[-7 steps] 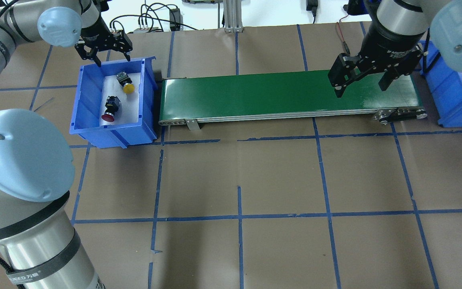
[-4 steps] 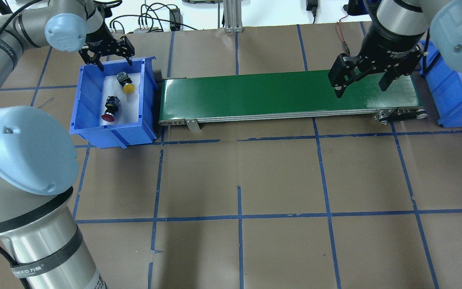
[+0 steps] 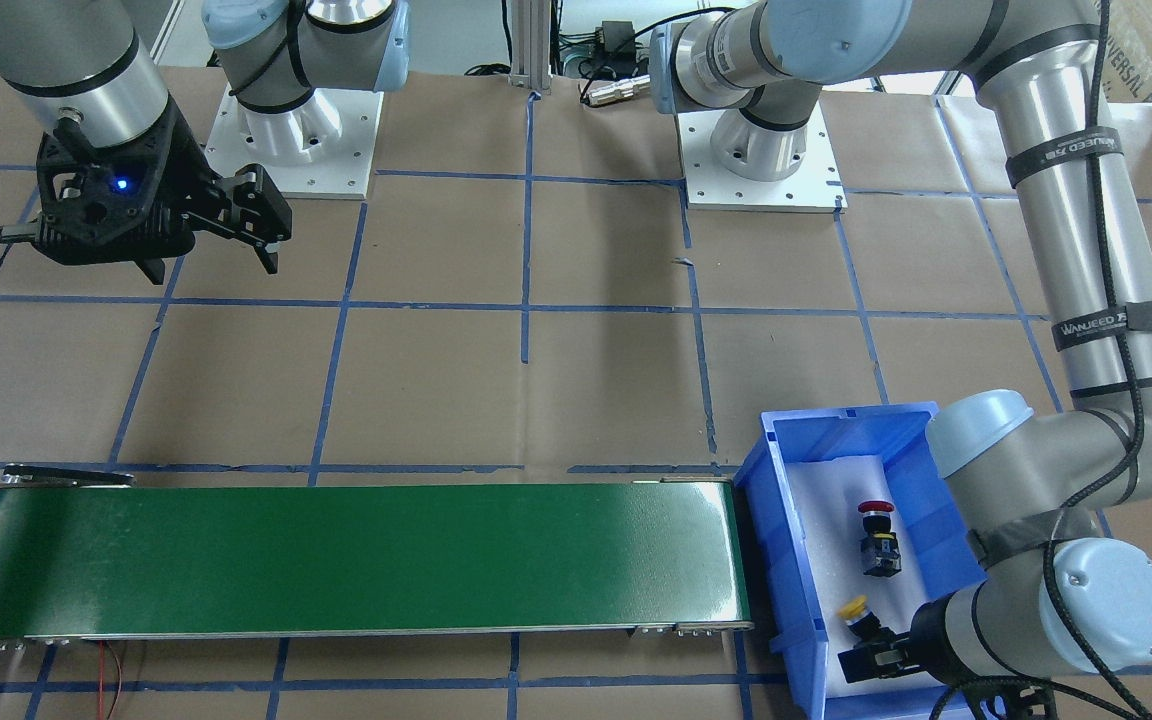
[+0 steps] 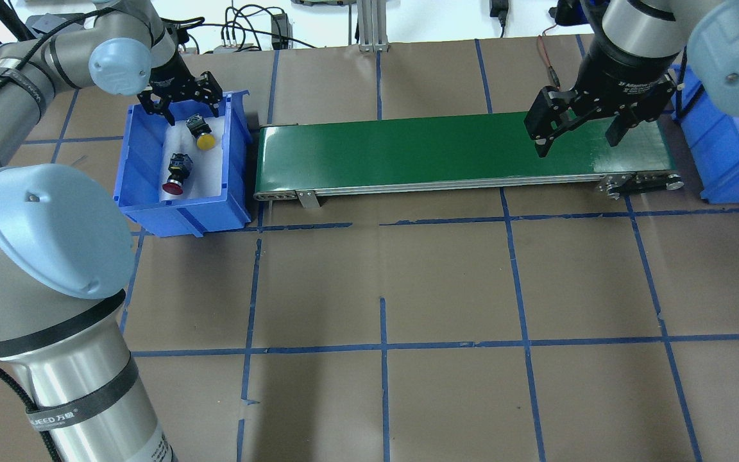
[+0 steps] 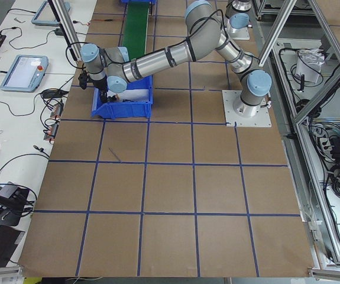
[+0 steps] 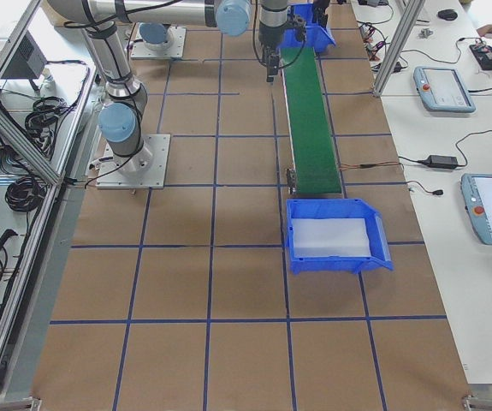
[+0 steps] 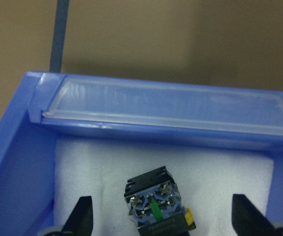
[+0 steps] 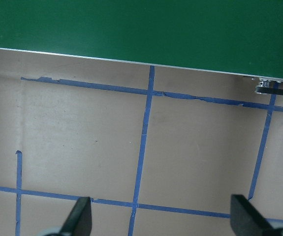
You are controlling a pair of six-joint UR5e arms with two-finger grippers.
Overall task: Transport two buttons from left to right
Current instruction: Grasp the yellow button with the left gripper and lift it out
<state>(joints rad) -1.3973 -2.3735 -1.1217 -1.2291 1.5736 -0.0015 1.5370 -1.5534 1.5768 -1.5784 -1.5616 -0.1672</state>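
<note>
Yellow button (image 4: 204,140) lies under the left tool (image 4: 193,115), fingers (image 7: 82,219) apart: best centre on its block (image 7: 153,201), descend straight, close gently. Right tool (image 4: 576,146) hangs spread over the table beside the belt

The overhead camera is looking forward and down from behind the robot, taking in part of the worktop (image 4: 446,276). The front-facing one is staring steeply down from the opposite side (so left and right are swapping). Both are sharing the green belt (image 4: 408,151) and the left bin (image 4: 142,160). Two end cameras are watching from far off along the worktop. The wrist camera on the left hand (image 4: 192,115) is hovering close over that bin, and the right one is facing down at the belt's edge.
</note>
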